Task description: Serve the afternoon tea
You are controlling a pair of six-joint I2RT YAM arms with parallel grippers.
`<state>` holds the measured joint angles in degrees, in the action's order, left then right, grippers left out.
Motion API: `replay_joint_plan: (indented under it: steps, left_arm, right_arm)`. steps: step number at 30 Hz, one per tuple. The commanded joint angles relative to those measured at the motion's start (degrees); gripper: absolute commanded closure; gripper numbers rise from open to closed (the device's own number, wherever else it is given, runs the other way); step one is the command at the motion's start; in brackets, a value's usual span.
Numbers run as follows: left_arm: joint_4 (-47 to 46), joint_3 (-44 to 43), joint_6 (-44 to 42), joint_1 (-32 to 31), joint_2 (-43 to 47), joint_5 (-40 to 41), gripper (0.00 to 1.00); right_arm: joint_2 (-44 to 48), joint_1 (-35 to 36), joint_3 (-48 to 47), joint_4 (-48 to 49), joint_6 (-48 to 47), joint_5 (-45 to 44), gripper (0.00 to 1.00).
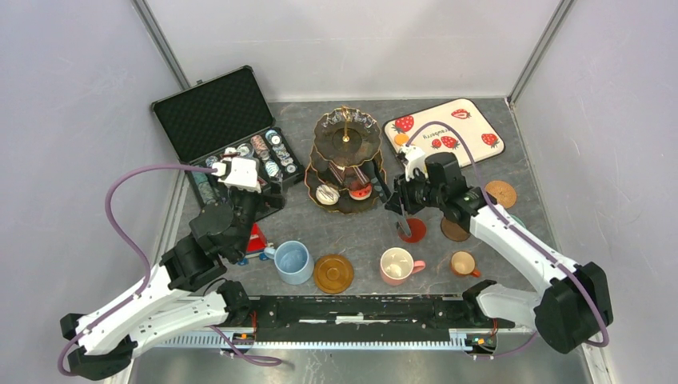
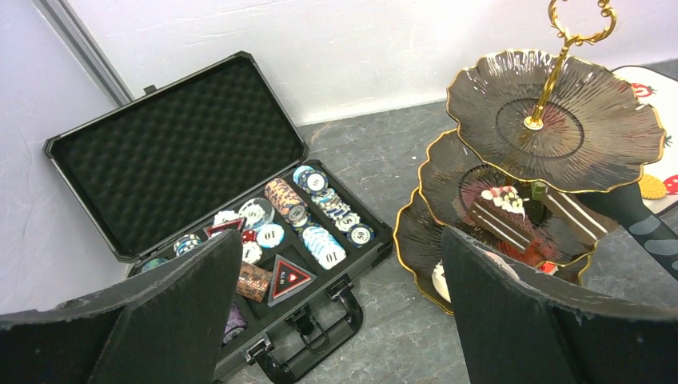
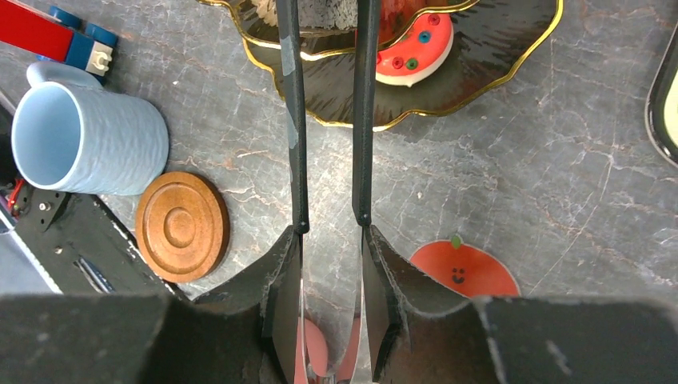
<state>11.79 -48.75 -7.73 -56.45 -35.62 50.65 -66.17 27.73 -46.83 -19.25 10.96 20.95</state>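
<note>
Stand [image 1: 345,160] at rear centre of worktop [image 1: 304,220]: dark, gold-rimmed. Cake slice [image 2: 500,216] and red-iced donut [image 3: 412,52] on lower tiers, top tier bare.
Right pincer [image 3: 332,240] clenched on tongs [image 3: 364,120], arms reaching over bottom tier.
Left pincer [image 2: 340,264] released, empty.
Blue mug [image 1: 293,262] beside wooden coaster [image 1: 333,274], not on it.
Judgement: serving partway, mugs and coasters outstanding.

- The top view looks down from above and behind the arms, far enough back to take in the whole table [image 1: 360,232].
- The left wrist view sits high and set back. It faces forward between its own wide-apart jaws, toward the case [image 2: 176,152] and the stand [image 2: 592,136].
- The right wrist view looks almost straight down, near the table, along tongs [image 3: 294,120] clamped in its jaws. It shows the mug [image 3: 96,148] and coaster [image 3: 182,226].
- Both wrist views share the stand, and the top view covers all of it.
</note>
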Motion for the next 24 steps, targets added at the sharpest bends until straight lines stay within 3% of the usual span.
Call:
replay_joint_plan:
  steps: [1,10,24]
  left_arm:
    - [-2.22,0.32,-0.49,0.89,-0.17,0.02,0.00]
    - [-1.51,0.32,1.02,2.26,-0.91,-1.86,0.00]
    - [-1.09,0.32,2.18,3.97,-1.25,-3.18,0.00]
  right_arm:
    - [-1.92,0.31,-4.24,-0.01,-3.34,-0.81,1.00]
    - [-4.82,0.41,-6.47,-1.32,-6.06,-0.90,0.90]
    - [-6.02,0.40,-6.93,-1.19,-8.45,-0.17,0.63]
